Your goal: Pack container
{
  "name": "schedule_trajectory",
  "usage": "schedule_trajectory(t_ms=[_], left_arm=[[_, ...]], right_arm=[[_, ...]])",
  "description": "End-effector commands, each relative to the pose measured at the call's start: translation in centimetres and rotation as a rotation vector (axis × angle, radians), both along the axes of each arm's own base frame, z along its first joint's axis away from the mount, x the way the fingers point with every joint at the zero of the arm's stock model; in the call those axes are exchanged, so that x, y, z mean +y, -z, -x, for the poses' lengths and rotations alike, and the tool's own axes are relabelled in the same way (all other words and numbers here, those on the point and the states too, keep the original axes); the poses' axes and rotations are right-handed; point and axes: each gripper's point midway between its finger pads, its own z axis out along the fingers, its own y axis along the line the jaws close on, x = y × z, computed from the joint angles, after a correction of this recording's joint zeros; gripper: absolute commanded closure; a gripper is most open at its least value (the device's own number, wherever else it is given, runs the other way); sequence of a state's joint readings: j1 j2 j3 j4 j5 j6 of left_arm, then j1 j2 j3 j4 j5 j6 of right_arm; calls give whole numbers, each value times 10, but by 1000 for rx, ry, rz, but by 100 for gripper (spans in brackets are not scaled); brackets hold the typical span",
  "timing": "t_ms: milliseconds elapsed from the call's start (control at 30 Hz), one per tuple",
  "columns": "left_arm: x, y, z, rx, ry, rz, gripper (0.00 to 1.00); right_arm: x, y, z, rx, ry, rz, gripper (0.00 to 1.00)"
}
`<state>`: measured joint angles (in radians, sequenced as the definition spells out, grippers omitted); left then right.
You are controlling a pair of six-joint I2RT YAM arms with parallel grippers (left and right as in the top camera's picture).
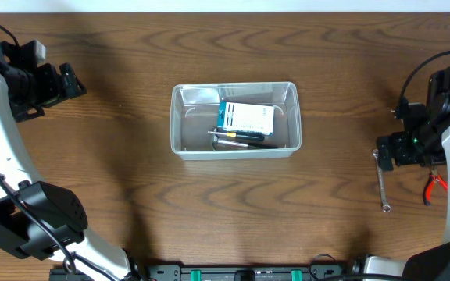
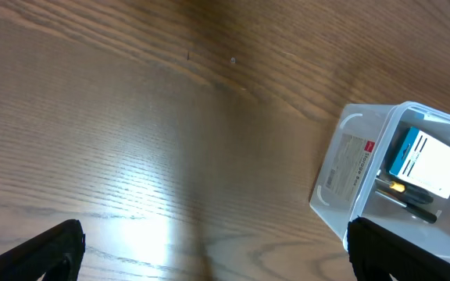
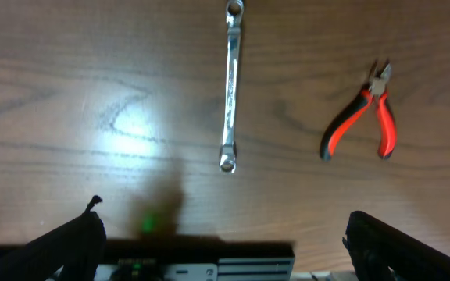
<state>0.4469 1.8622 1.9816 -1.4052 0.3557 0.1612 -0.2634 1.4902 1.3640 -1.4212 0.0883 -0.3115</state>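
The clear plastic container (image 1: 180, 133) sits at the table's middle and holds a blue-and-white box (image 1: 246, 118) and dark pen-like tools (image 1: 241, 138). It also shows at the right of the left wrist view (image 2: 350, 168). A silver wrench (image 1: 382, 183) and red-handled pliers (image 1: 436, 186) lie on the table at the right; the right wrist view shows the wrench (image 3: 230, 86) and pliers (image 3: 366, 113). My left gripper (image 1: 69, 82) is open and empty at the far left. My right gripper (image 1: 391, 152) is open and empty, above the wrench's upper end.
The wooden table (image 1: 233, 211) runs to a dark front rail (image 1: 248, 273). That rail also shows at the bottom of the right wrist view (image 3: 201, 261). The arms' white bodies stand at both front corners.
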Motion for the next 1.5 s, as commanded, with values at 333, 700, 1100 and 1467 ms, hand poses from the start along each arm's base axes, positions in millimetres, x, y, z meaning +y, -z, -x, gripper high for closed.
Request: schedule_trajectory(t_ms=[333,700,1100,1467], left_arm=[[2,4,0,12,4,-4,2],[2,4,0,12,4,-4,2],[2,4,0,12,4,-4,2],[1,4,0,12,5,-4,2]], right_arm=[[-5,-1,18,61,129,33,1],[11,5,-6,-33,14,-84,1],[8,13,-41,-175,-1,-80,1],[12,54,-42,-185,-4,-102,1]])
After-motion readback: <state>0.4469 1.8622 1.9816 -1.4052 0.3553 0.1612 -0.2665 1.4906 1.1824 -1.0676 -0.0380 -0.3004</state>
